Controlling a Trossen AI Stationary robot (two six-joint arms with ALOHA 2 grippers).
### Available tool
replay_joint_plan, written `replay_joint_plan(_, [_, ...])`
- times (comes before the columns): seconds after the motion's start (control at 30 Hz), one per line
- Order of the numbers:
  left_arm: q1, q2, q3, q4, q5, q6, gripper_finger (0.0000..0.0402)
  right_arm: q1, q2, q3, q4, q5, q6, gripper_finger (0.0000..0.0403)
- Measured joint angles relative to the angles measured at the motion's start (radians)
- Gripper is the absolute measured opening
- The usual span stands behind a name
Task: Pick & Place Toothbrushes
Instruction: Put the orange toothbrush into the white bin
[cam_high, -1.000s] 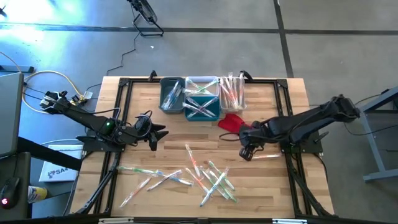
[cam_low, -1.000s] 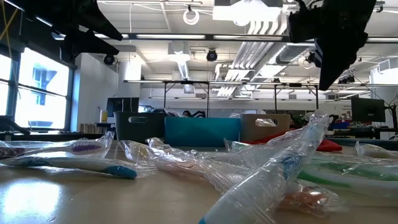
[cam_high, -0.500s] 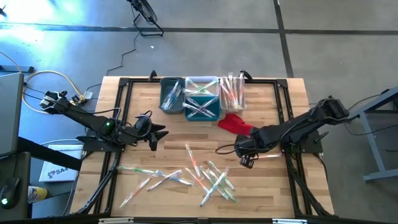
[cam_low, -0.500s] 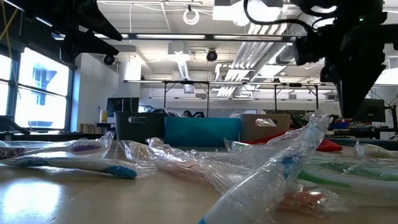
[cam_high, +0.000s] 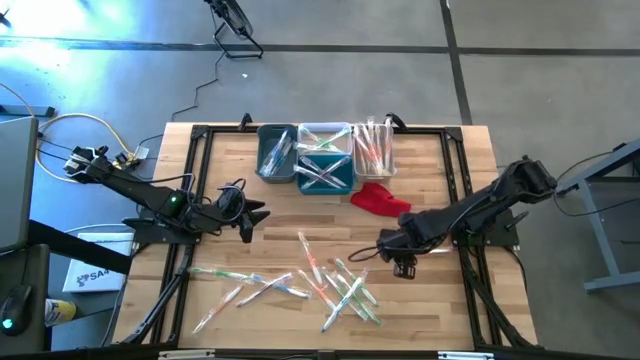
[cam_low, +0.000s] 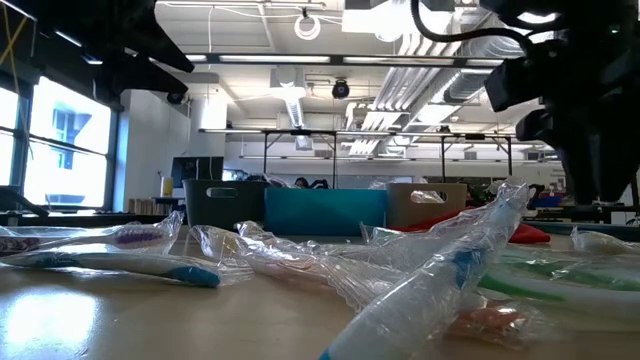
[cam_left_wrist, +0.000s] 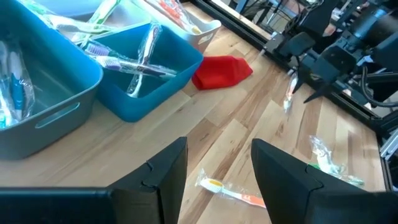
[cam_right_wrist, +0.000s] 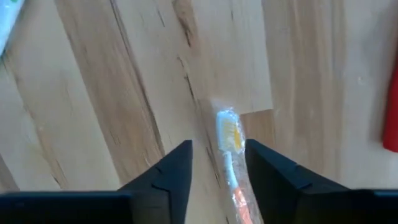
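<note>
The right gripper (cam_high: 404, 268) is hanging low over the right half of the table (cam_high: 470, 300), its two dark fingers (cam_right_wrist: 163, 180) standing apart and gripping nothing, and right between them on the wood is lying a wrapped toothbrush with an orange handle (cam_right_wrist: 231, 167), bristle end pointing away from the wrist. Just beyond that gripper, toward the back, the red cloth (cam_high: 379, 199) is sitting bunched on the boards, and the left wrist view is catching it too (cam_left_wrist: 222, 71), beside the teal bin (cam_left_wrist: 142, 68). Moving out toward the front edge, a loose scatter of wrapped toothbrushes (cam_high: 340, 285) is spreading across the middle of the table, green, orange and white handles crossing one another, with a thinner trail of them (cam_high: 245, 285) running off to the left. In the low view those crinkled clear wrappers (cam_low: 440, 270) are filling the foreground, a blue-tipped brush (cam_low: 130, 265) lying flat at the left. At the back of the table four bins are standing together: the grey bin (cam_high: 276, 155), the teal one in the middle (cam_high: 326, 170) with a white one behind it, and another white bin (cam_high: 373, 150), each already holding wrapped brushes. Over on the left side, the left gripper (cam_high: 252, 218) is waiting above bare wood, its fingers (cam_left_wrist: 163, 174) spread with nothing between them.
</note>
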Motion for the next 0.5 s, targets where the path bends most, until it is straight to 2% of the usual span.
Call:
replay_joint_plan(0.17, [0.0, 0.0, 0.0, -0.003, 0.0, 0.0, 0.0175, 0.007, 0.0, -0.048, 0.033, 0.017, 0.032, 0.016])
replay_joint_plan(0.5, [0.0, 0.0, 0.0, -0.004, 0.0, 0.0, 0.0175, 0.007, 0.0, -0.145, 0.155, 0.018, 0.084, 0.0161])
